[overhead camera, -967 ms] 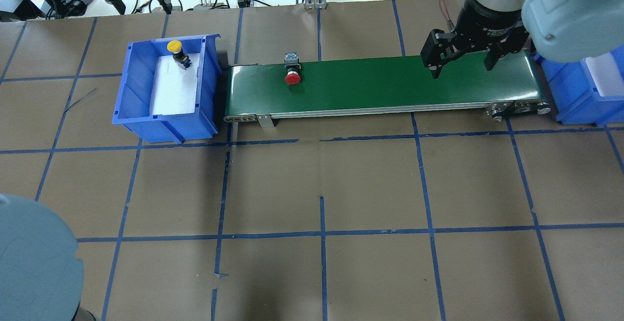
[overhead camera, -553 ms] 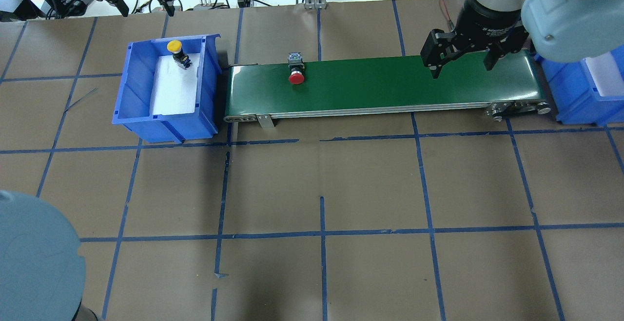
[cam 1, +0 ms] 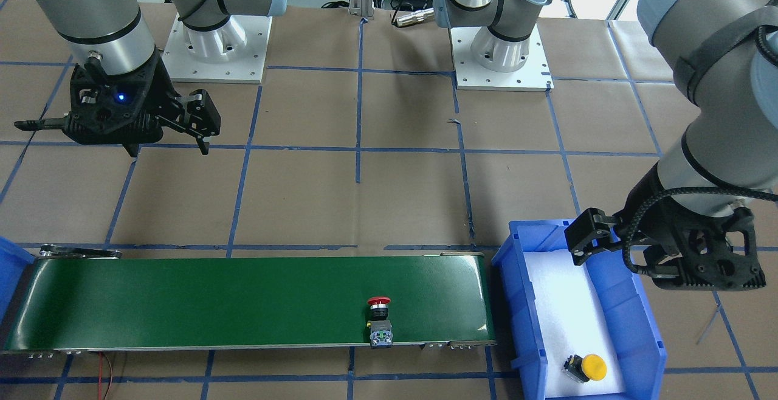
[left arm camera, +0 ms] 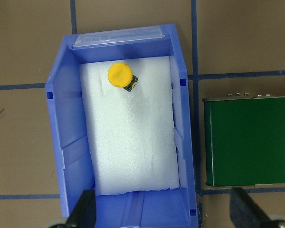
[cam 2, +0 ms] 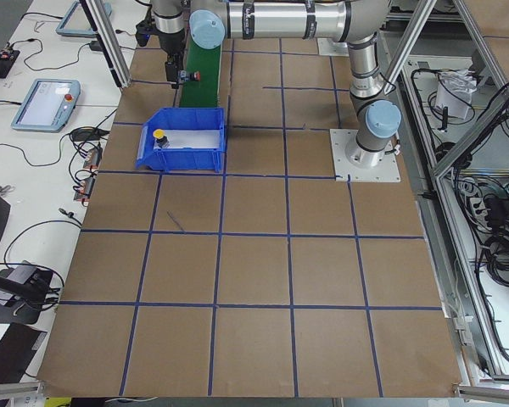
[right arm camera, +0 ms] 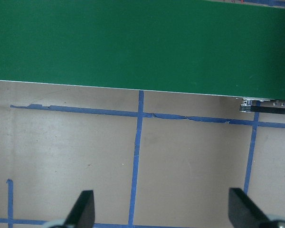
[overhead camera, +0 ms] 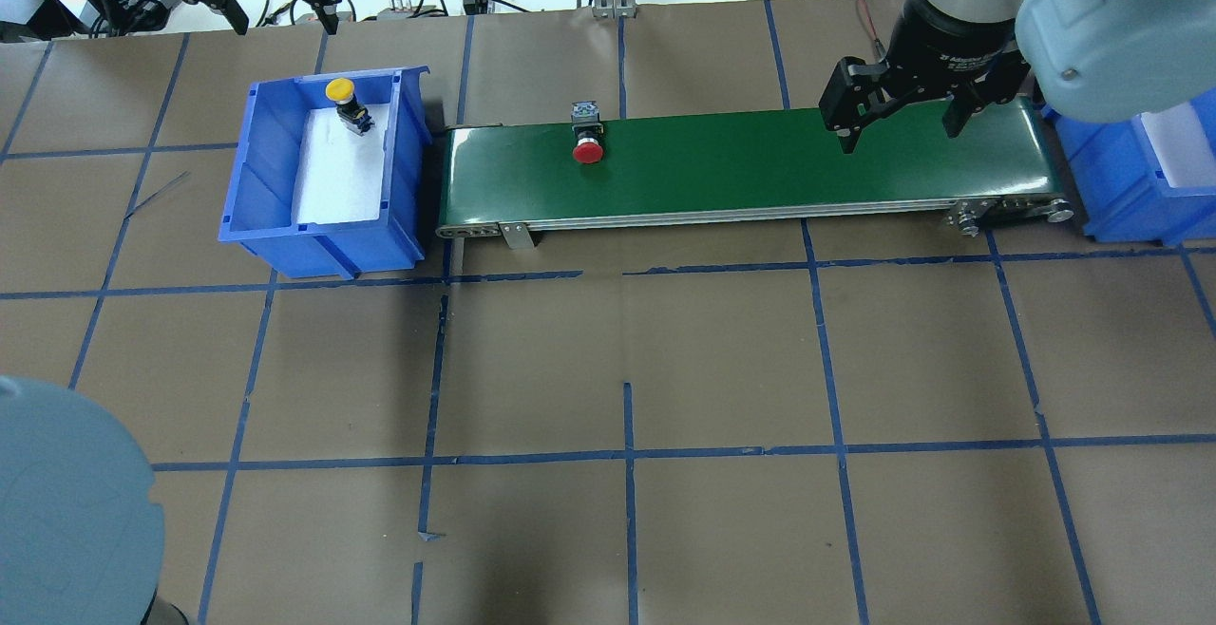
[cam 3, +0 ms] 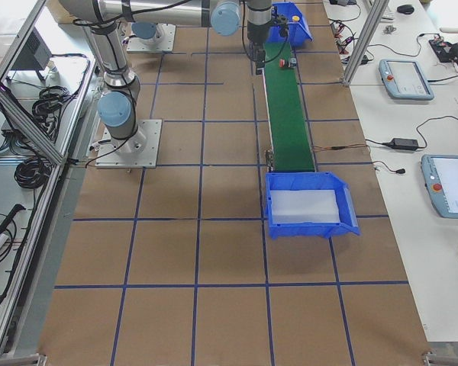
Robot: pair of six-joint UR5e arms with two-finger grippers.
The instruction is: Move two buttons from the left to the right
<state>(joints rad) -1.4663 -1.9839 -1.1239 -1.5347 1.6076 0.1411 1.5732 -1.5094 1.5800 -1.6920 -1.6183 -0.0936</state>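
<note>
Nearest us lies the paper-covered table (overhead camera: 722,359) with its blue tape grid. Beyond it runs the green conveyor belt (overhead camera: 760,164), between the left bin (overhead camera: 256,179) and the right bin (overhead camera: 1121,188). The red button (overhead camera: 588,139) lies on the left part of the belt, at its far edge, cap toward us. We judge this first button to be midway through its transfer. The yellow button (overhead camera: 347,103) has not been picked yet and lies tilted on the white foam at the far end of the left bin. The left gripper (overhead camera: 285,27) hangs high over that bin, jaws spread wide and empty. The right gripper (overhead camera: 899,139) hovers above the table in front of the belt's right part, also spread and holding nothing. Next, we think, the left gripper must descend toward the far wall and close on the yellow button. The right gripper should wait to lift the red one off the belt and into the right bin.
</note>
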